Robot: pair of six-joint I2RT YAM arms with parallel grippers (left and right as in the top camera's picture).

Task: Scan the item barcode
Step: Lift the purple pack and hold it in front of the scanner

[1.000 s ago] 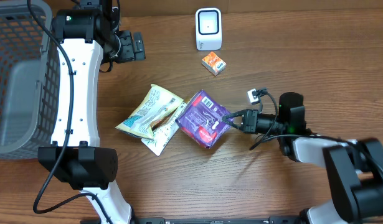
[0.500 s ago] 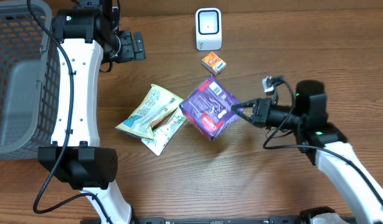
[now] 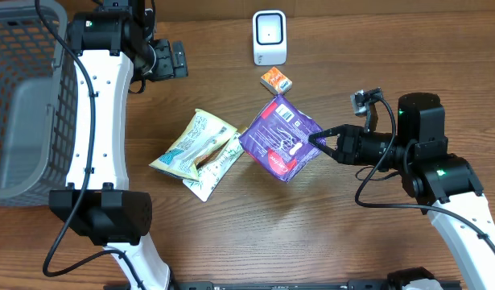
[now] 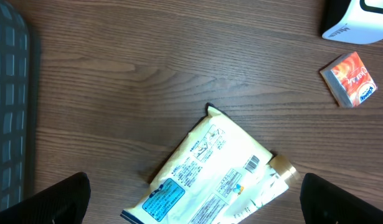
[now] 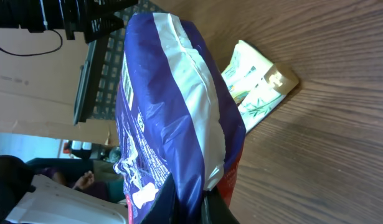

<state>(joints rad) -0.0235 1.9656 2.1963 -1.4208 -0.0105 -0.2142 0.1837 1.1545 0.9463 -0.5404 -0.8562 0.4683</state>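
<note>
the purple packet (image 3: 281,138) is pinched at one edge by the right gripper (image 3: 321,139); the left gripper (image 3: 173,60) is spread wide. with so small a hold, it can be shaken loose near the scanner (image 3: 269,37).

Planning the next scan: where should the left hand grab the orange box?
Across two opposite side faces, from straight above: the orange box lies flat and skewed on the table, apart from the scanner; turn the open left hand to match.

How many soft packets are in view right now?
2: the purple packet is clamped in the right gripper; the yellowish packet lies on the table left of it, overlapping a white tube. Another could hide beneath them.
</note>
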